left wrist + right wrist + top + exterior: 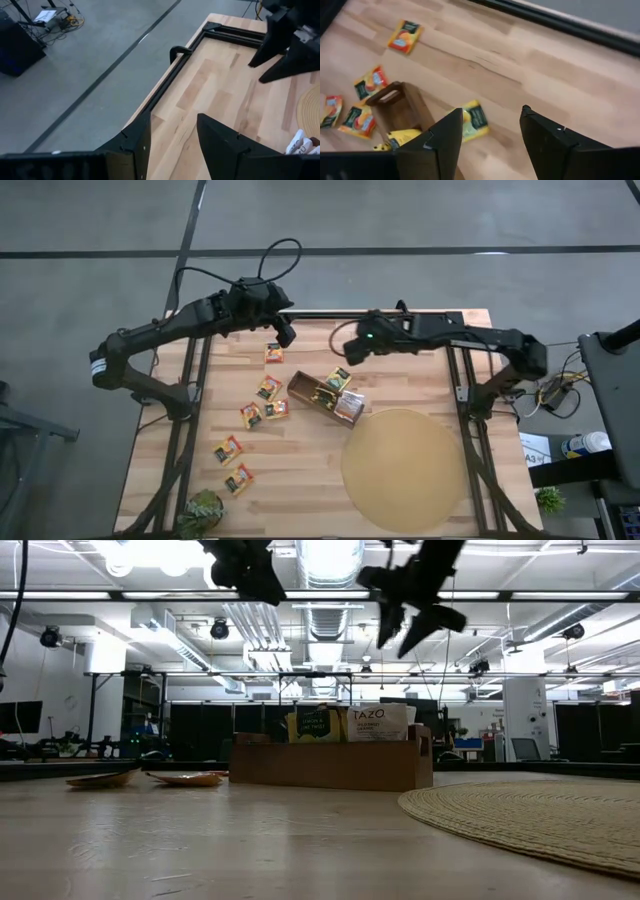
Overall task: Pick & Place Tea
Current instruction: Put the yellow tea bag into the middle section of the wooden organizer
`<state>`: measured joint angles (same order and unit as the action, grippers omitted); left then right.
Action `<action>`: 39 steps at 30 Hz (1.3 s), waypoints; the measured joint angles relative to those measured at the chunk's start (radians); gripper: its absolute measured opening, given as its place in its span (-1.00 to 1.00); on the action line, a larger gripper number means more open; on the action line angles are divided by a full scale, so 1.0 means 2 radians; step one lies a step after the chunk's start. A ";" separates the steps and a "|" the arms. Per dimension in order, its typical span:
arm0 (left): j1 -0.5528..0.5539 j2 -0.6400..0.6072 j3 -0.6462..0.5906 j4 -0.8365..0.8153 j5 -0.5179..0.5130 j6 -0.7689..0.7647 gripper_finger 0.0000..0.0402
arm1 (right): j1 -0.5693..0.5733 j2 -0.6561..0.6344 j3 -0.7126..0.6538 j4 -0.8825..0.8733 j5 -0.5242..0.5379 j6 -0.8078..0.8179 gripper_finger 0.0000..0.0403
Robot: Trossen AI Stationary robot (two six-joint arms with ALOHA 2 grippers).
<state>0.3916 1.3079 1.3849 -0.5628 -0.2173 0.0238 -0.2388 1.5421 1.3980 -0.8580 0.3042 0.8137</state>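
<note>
Mat [404, 470] lower right, bare. Box [325, 396] mid-frame holds several sachets; one lies just beside it [338, 379]; six loose [250, 415] on counter [400, 370] at left. Right pincer [352, 352] spread, empty, above box. Left pincer [285, 332] half spread, empty, upper centre.

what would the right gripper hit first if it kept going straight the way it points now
Probably the green-yellow tea sachet lying on the table beside the brown wooden box. In the right wrist view it sits just ahead of the right gripper, between its open fingers. Depth is hard to judge, so bare tabletop is possible.
</note>
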 joint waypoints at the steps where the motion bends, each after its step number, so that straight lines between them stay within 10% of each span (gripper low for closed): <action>1: 0.000 0.000 0.000 -0.001 0.000 0.000 -0.24 | 0.000 0.013 0.014 0.000 0.000 -0.016 -0.03; 26: 0.016 -0.026 0.000 -0.020 0.000 -0.005 -0.24 | -0.011 0.166 0.164 -0.060 -0.125 -0.084 0.00; 39: 0.019 -0.041 0.000 -0.025 0.000 -0.017 -0.24 | -0.020 0.257 0.160 -0.124 -0.158 -0.063 0.56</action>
<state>0.4305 1.2259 1.3849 -0.6137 -0.2176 -0.0105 -0.2786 2.0553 1.7184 -1.1064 -0.0112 0.6873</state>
